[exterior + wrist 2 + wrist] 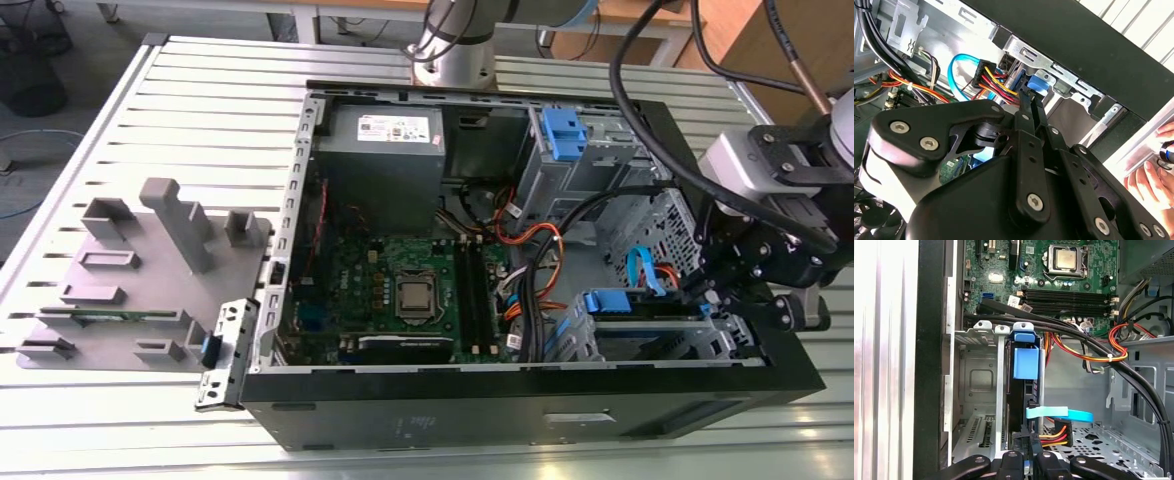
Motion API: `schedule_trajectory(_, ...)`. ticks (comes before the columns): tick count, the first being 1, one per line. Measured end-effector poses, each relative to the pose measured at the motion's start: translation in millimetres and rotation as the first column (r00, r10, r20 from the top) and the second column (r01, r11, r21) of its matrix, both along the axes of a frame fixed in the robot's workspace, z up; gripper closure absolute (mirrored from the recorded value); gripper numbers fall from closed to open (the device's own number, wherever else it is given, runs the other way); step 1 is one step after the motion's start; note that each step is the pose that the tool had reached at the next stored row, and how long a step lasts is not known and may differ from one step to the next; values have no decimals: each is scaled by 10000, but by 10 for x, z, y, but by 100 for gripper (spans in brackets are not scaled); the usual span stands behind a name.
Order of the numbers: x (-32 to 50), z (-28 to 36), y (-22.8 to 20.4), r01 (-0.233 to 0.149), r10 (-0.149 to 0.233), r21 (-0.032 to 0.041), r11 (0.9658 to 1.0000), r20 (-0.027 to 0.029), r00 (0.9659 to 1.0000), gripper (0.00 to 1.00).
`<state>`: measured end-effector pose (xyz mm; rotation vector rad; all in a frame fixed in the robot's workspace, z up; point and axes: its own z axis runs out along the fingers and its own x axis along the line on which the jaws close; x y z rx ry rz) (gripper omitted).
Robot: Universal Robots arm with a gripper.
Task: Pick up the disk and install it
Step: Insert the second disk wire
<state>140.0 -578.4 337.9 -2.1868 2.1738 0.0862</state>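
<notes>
The disk [1024,390] stands on edge in the metal drive cage [979,375] at the case's front corner, a blue tab [1025,364] on its rail. In the exterior view the disk [651,335] lies low in that cage at the exterior view's right. My gripper [1029,461] reaches into the case from the disk's cable end. Its fingers [1022,116] sit close together on either side of that end, and they look shut on it. In the exterior view my gripper [717,298] dips over the case's right wall. A blue data cable [1059,414] and a power plug [1055,433] lie beside the disk's end.
Thick black cables [1094,347] arch past the cage. The motherboard [400,290] fills part of the case floor, with a grey power-supply box [387,150] behind it and a second cage with a blue latch [562,132]. A grey fixture [147,270] stands left of the case. A person's hand [1154,175] rests outside the case wall.
</notes>
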Motion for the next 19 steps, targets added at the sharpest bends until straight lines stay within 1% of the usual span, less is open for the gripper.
schedule_trajectory(8, 0, -1, 0, 0, 0, 0, 10000, 0, 10000, 82)
schedule_trajectory(9, 0, 0, 0, 0, 0, 0, 10000, 0, 10000, 76)
schedule_trajectory(10, 0, -1, 0, 0, 0, 0, 10000, 0, 10000, 76)
schedule_trajectory(11, 0, 0, 0, 0, 0, 0, 10000, 0, 10000, 70)
schedule_trajectory(19, -8, -14, 0, 0, 0, -2, 10000, 0, 10000, 70)
